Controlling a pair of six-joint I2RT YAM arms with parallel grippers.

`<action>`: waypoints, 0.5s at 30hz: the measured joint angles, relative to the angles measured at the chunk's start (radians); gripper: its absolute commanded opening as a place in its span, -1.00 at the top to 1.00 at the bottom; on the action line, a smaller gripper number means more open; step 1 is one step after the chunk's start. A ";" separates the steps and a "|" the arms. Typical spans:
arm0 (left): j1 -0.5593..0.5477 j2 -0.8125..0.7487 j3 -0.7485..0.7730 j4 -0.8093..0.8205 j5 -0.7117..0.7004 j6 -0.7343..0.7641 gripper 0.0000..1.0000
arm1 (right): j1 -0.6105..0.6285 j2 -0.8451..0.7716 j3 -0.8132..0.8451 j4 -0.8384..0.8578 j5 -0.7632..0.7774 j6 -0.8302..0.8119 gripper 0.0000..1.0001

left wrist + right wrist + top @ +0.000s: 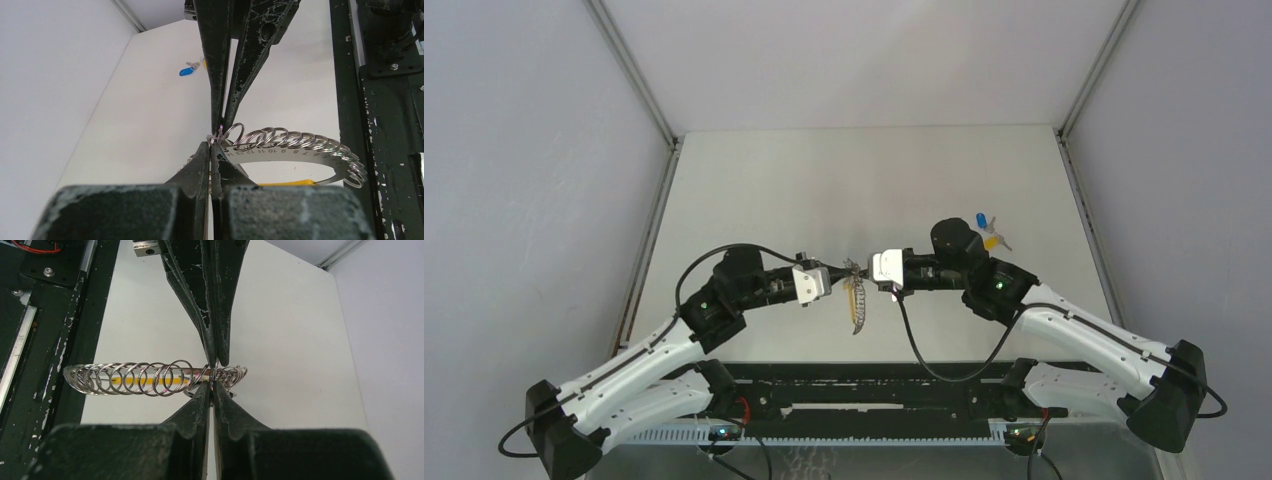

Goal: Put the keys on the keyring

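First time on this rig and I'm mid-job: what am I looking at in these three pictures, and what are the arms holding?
These are two robot arms bolted at the near edge of a white table. The wide picture comes from a fixed camera above and behind them. The other two come from a camera on each wrist, that arm's own fingers at the bottom. The left pincer and right pincer are both shut on the keyring, a numbered metal band carrying a row of small wire rings, held up between them. A blue key and a yellow key lie loose on the table beyond the right arm. I see no key on the keyring.
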 measured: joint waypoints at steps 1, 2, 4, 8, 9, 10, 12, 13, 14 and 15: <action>-0.001 -0.002 -0.003 0.003 -0.003 0.000 0.99 | 0.000 0.000 0.000 0.000 0.000 -0.001 0.81; -0.002 -0.005 -0.011 0.012 -0.005 0.000 0.99 | 0.000 0.000 0.000 0.000 0.000 -0.001 0.78; -0.008 -0.013 -0.027 0.027 -0.006 0.000 0.99 | 0.004 0.000 0.000 0.000 -0.001 -0.004 0.73; -0.017 -0.024 -0.059 0.058 -0.007 -0.001 0.99 | 0.010 -0.002 0.000 -0.003 -0.009 -0.009 0.59; -0.018 -0.025 -0.064 0.063 -0.007 -0.001 0.99 | 0.010 -0.004 0.000 -0.005 -0.010 -0.009 0.59; -0.018 -0.026 -0.068 0.068 -0.007 -0.001 0.99 | 0.009 -0.008 0.000 -0.009 -0.012 -0.011 0.59; -0.018 -0.026 -0.075 0.080 -0.008 -0.007 0.99 | 0.009 -0.017 0.000 -0.016 -0.014 -0.011 0.59; -0.018 -0.026 -0.080 0.089 -0.009 -0.008 0.99 | 0.008 -0.023 0.000 -0.021 -0.016 -0.011 0.58; -0.018 -0.026 -0.081 0.092 -0.010 -0.008 0.99 | 0.005 -0.029 0.000 -0.026 -0.018 -0.011 0.58; -0.018 -0.026 -0.083 0.096 -0.010 -0.009 0.99 | 0.002 -0.036 0.000 -0.033 -0.020 -0.011 0.58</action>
